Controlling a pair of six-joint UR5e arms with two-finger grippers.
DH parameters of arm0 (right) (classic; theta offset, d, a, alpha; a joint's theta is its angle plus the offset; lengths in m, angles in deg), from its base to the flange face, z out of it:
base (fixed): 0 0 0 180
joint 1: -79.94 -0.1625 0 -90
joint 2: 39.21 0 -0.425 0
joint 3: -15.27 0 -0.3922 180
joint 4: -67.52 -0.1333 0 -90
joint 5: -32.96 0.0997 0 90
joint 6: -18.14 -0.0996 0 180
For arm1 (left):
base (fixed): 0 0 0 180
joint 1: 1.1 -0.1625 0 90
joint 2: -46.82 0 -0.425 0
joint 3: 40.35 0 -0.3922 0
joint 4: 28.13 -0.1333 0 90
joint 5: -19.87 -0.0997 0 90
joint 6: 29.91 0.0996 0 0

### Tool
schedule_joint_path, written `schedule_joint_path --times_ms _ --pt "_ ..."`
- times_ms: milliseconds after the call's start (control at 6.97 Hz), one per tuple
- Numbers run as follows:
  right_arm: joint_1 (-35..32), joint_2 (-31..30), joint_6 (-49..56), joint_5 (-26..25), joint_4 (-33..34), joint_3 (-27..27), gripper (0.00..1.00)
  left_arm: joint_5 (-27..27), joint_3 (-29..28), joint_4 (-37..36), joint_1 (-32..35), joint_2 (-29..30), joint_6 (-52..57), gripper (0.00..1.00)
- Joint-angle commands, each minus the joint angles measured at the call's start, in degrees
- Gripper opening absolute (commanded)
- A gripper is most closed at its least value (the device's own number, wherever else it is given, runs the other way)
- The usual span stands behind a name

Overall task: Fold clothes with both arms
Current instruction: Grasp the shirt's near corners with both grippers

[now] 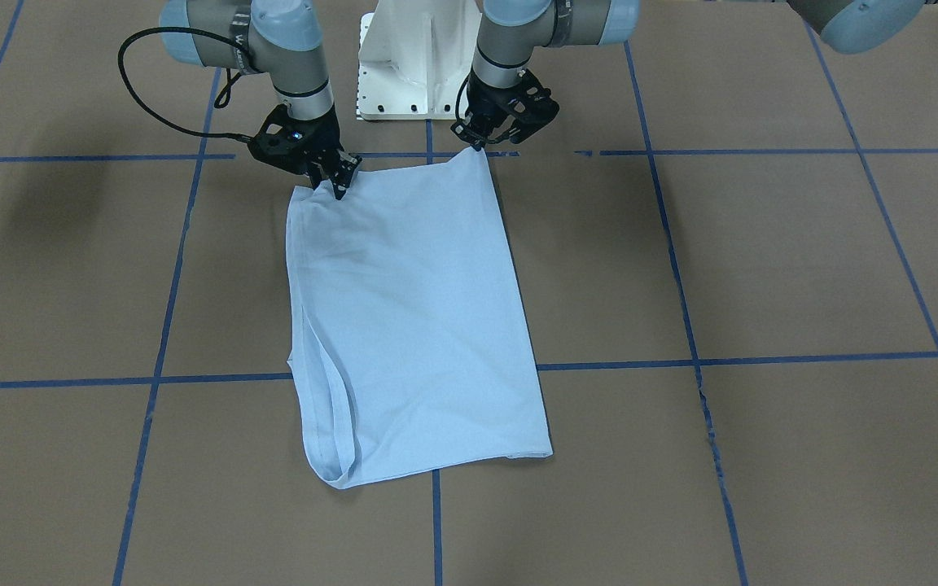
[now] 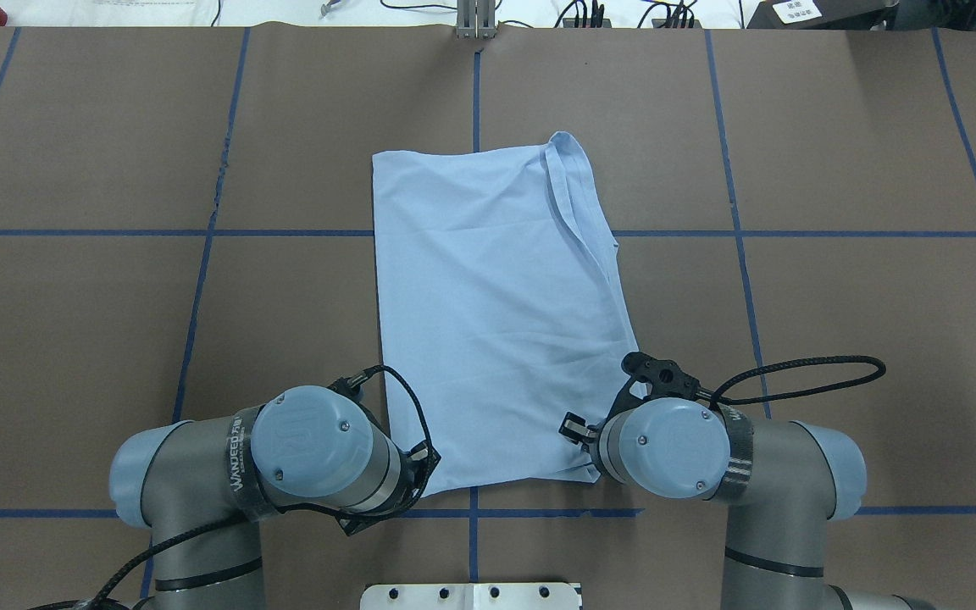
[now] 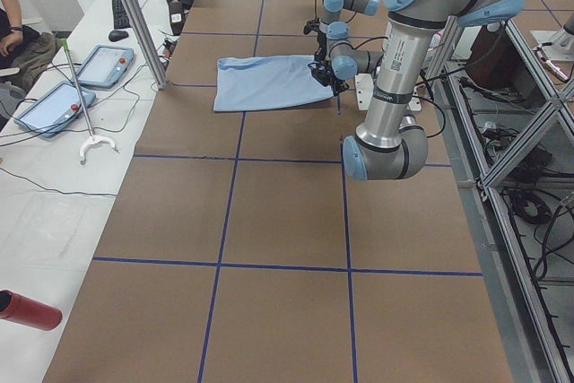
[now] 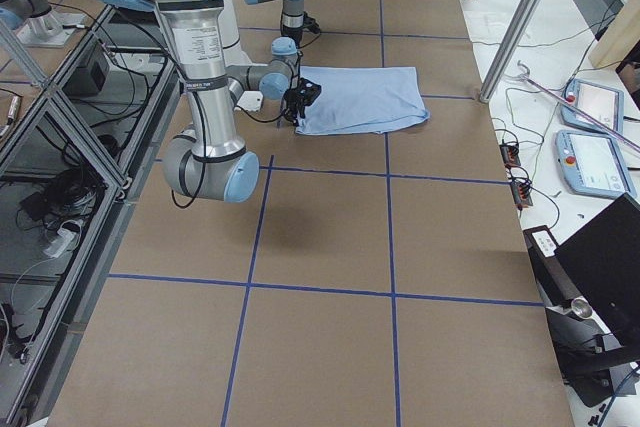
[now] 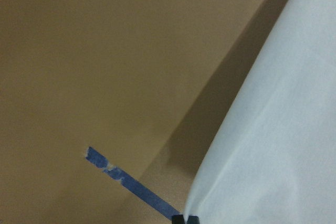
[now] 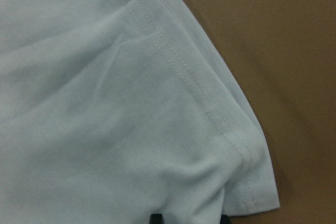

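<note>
Overhead view, bottom of frame: L gripper [image 1: 475,143] pinched shut on T-shirt [image 2: 488,322] lower-left corner, R gripper [image 1: 335,184] closing on lower-right hem corner. T-shirt flat on desk [image 2: 115,339], mid-frame to upper centre. Risk: thin pinch slips in lift; uneven arm speeds skew fold.

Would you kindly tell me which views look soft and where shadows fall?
Left wrist view: soft throughout, the T-shirt throwing a dark shadow band on the table. Right wrist view: sharp enough to show hem stitching. Front-facing view: diffuse shadows on the table. Overhead view: evenly lit, no glare.
</note>
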Motion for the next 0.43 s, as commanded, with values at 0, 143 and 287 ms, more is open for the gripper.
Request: schedule_joint_path --times_ms 0,143,287 --pt "-0.1 0.7 -0.1 0.0 0.0 -0.3 0.00 0.0 -0.3 0.1 0.0 0.1 0.0 0.00" --pt "-0.1 0.8 -0.1 0.0 0.0 -0.2 0.00 0.0 -0.4 0.3 0.0 0.1 0.0 0.00" --pt "-0.1 0.9 -0.3 -0.1 -0.1 -0.2 0.00 0.1 -0.3 0.2 0.0 0.2 0.0 0.00"
